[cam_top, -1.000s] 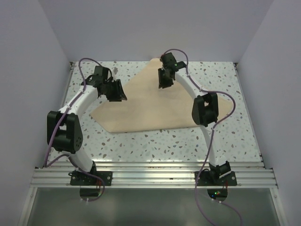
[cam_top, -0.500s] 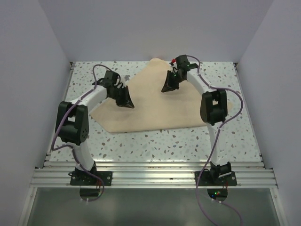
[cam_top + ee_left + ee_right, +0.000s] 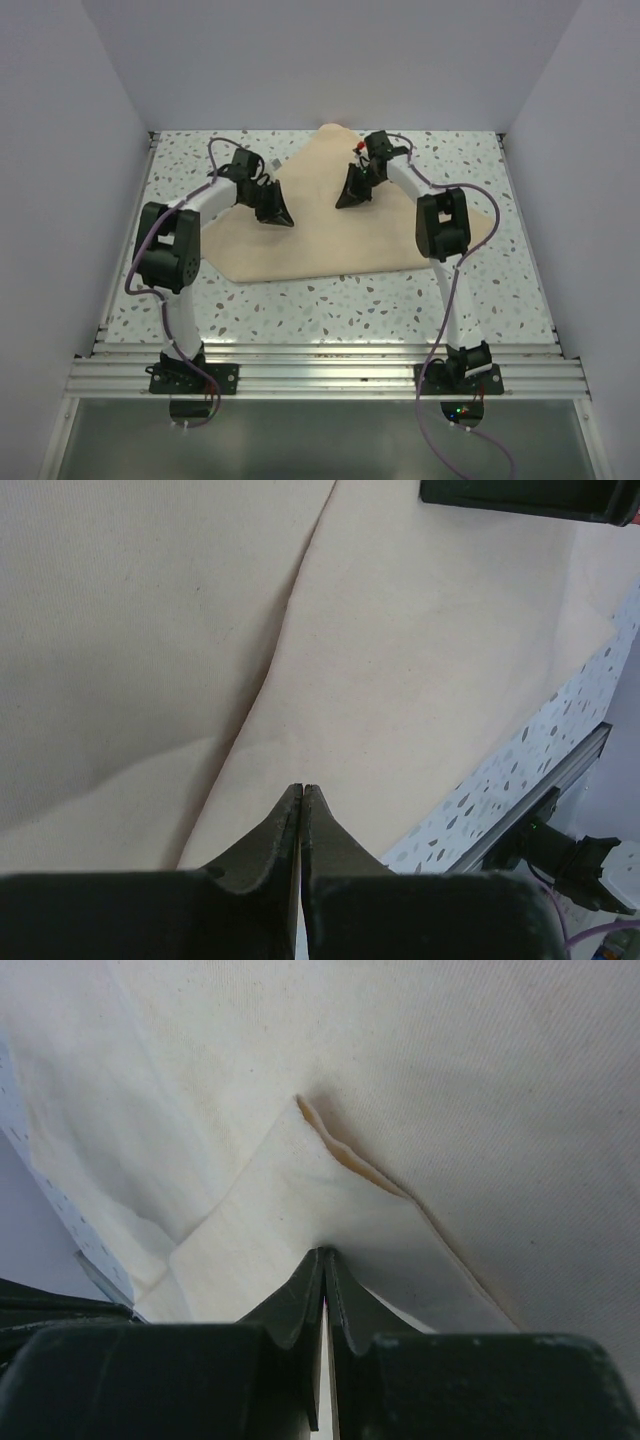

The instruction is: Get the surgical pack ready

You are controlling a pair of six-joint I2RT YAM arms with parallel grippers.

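Observation:
The tan wrap sheet (image 3: 320, 240) lies folded on the speckled table (image 3: 330, 300), with one point toward the back wall. My left gripper (image 3: 276, 213) is shut, its tips low over the sheet's left part beside a long fold edge (image 3: 270, 670). In the left wrist view (image 3: 302, 786) nothing shows between the jaws. My right gripper (image 3: 350, 196) is shut, its tips (image 3: 324, 1251) touching a folded flap of the sheet (image 3: 270, 1190) whose corner stands slightly lifted. The metal tray, the instruments and the gauze squares are out of view.
White walls close the table on the left, back and right. An aluminium rail (image 3: 320, 365) carrying both arm bases runs along the near edge. Purple cables hang from both arms. The right arm's black body (image 3: 530, 498) shows at the top of the left wrist view.
Both arms have swung inward and down over the sheet. The left gripper went right and toward me, the right gripper toward me. The sheet's left edge has shifted slightly.

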